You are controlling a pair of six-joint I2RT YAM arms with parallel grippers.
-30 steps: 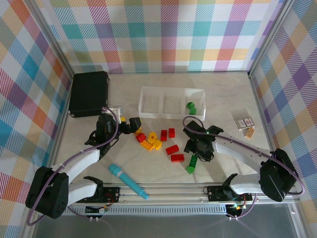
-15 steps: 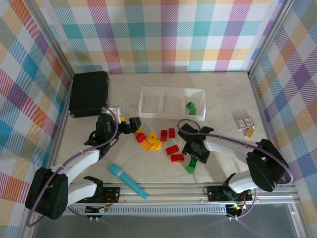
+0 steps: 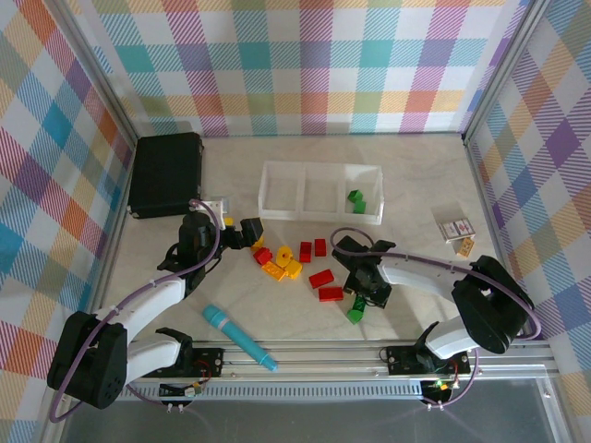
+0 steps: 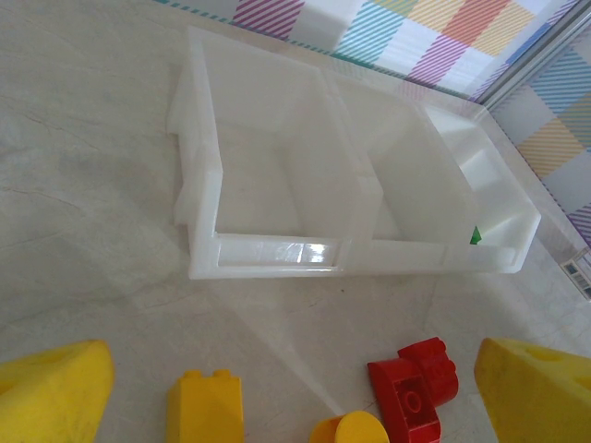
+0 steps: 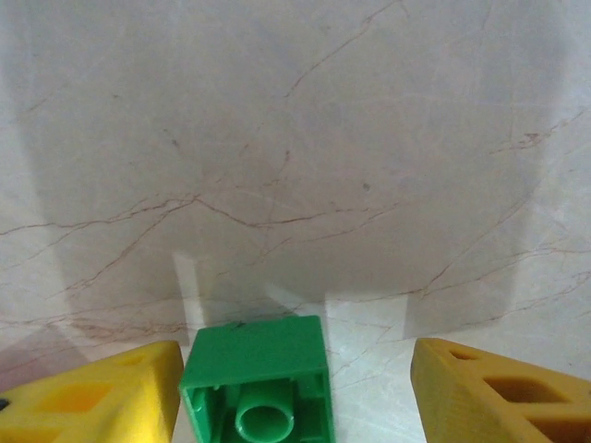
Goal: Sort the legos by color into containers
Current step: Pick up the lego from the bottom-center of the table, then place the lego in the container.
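One teal cylinder (image 3: pixel 238 337) nearest the arm bases, lying on the worktop (image 3: pixel 416 185), no part of the sort.

One green lego (image 5: pixel 254 378), hollow underside up, flat on the worktop between the yellow tips of the right tool (image 5: pixel 294 392); tips spread wide, brick not yet pinched.
- Changed over the last second: right tool drawn nearer and down onto this brick, where a second ago it stood just beyond it.
- Judged meaning: grasp lined up, closing as the likely next move.

Several red legos (image 3: pixel 321 278) and yellow legos (image 3: pixel 283 263) next out, loose in a cluster at mid-worktop, unsorted.

Left tool (image 4: pixel 295 392) poised at the left end of that cluster, tips spread, nothing held, a yellow brick (image 4: pixel 205 406) and a red brick (image 4: pixel 416 383) below it; unmoved over the same second.

Containers (image 4: pixel 277 251) beyond, three compartments in a row: two green legos (image 3: pixel 356 200) in the right one, other two bare. Judged destination for the straddled brick: that right compartment.

Black case (image 3: pixel 166 173) farthest left.
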